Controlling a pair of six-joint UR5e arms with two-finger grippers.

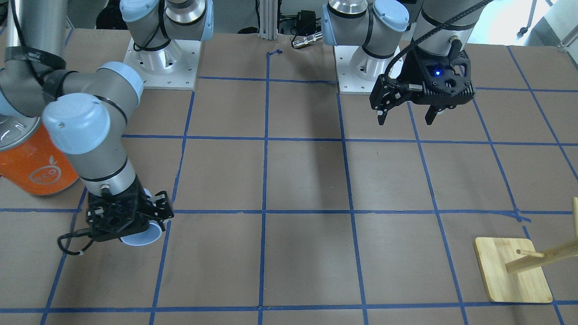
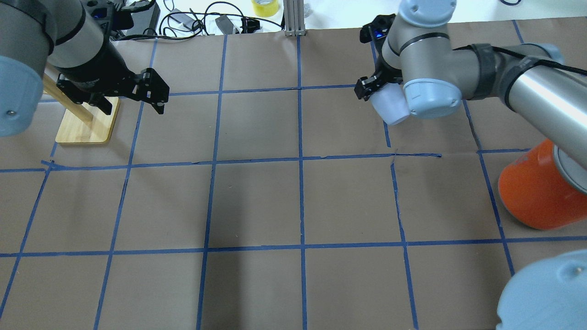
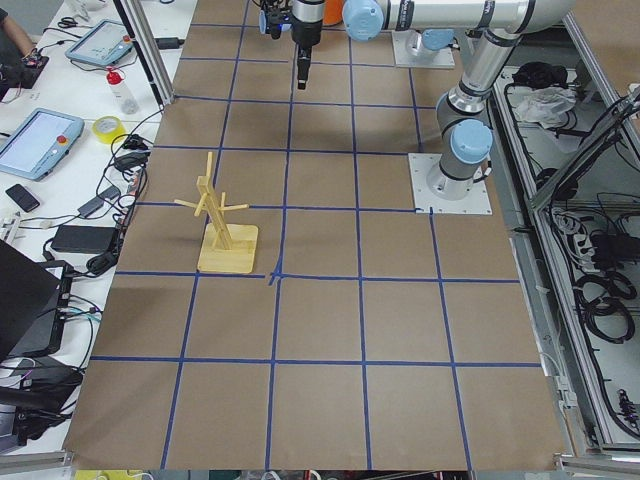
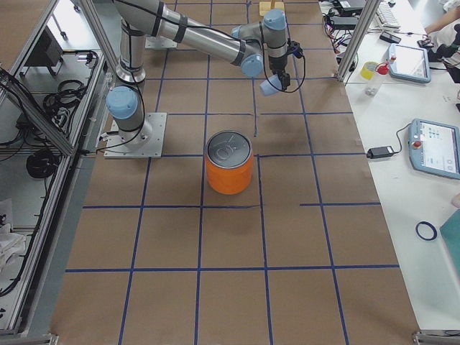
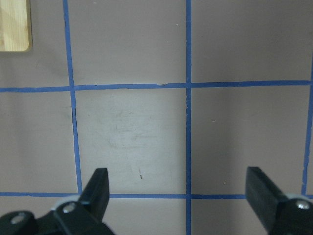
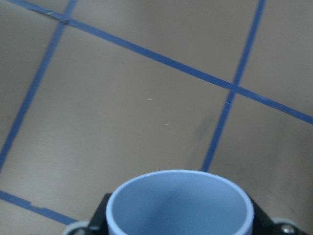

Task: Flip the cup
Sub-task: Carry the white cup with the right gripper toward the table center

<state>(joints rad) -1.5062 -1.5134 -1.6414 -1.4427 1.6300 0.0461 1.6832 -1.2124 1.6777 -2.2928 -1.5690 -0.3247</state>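
Observation:
The pale lavender-blue cup is held between the fingers of my right gripper, above the table and tilted. In the right wrist view the cup shows its open mouth and darker blue inside, with the fingers on both its sides. It also shows in the front view and in the exterior right view. My left gripper is open and empty above the table, its two fingertips wide apart in the left wrist view.
A big orange can with a silver lid stands on the robot's right side, also in the front view. A wooden peg stand on a square base sits by my left gripper. Blue tape lines grid the brown table.

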